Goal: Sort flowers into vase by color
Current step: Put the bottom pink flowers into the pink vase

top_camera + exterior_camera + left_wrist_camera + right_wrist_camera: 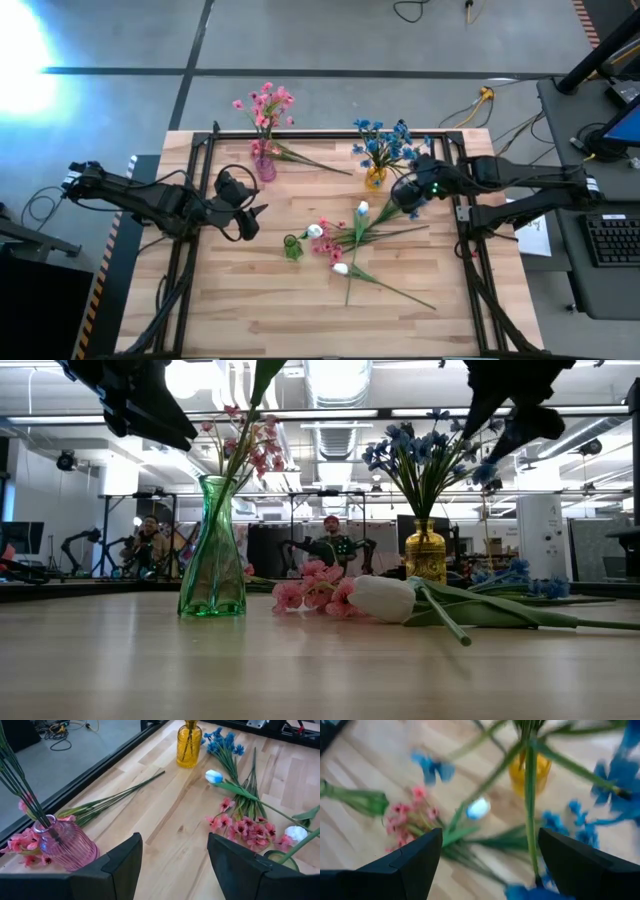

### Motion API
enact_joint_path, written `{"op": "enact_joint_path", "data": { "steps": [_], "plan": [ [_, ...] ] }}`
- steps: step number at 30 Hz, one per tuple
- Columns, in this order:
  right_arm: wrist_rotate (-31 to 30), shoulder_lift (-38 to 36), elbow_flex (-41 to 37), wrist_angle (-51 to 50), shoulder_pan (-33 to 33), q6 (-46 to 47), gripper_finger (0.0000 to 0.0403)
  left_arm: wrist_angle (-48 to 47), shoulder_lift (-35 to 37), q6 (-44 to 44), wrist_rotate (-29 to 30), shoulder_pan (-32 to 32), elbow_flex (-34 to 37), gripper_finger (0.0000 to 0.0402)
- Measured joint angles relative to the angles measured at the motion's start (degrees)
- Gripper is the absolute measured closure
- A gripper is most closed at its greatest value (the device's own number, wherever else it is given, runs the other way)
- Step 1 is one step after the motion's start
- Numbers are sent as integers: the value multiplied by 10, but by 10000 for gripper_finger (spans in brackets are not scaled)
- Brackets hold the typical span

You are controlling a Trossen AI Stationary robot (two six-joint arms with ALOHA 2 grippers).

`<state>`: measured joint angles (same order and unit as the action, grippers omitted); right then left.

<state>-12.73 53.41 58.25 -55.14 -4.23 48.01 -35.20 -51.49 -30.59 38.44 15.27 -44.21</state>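
Nearest, at the low view's centre, a white tulip (382, 598) and pink sprigs (312, 592) lie on the counter (300, 670) beside the green vase (212, 550). Farther back, centre right, stands the yellow vase (426, 552) of blue flowers (415, 450). From above, the pink vase (265, 165) with pink flowers (265, 103) sits upper centre. The left gripper (252, 222), centre left, hovers with fingers parted, holding nothing. The right gripper (408, 202), beside the yellow vase, is spread wide and empty.

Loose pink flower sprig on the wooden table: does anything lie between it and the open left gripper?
Nothing visible does. Bare wood separates the left gripper from the pink flower sprig; the pink glass vase stands off to one side.
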Motion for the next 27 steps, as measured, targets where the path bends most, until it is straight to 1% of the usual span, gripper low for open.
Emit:
{"op": "enact_joint_path", "data": {
  "steps": [5,11,19,23,27],
  "plan": [
    [26,3,-6,-44,20,36,83,0,-6,-4,0,0,0,190],
    [28,8,-8,-116,46,73,83,0,-23,-4,0,0,0,190],
    [36,20,-10,-120,78,84,83,1,-41,-9,0,0,0,190],
    [56,40,-10,-119,91,101,83,2,-41,-14,0,0,0,190],
    [63,68,-10,-119,98,130,83,2,-41,-14,0,0,0,190]
  ]
}}
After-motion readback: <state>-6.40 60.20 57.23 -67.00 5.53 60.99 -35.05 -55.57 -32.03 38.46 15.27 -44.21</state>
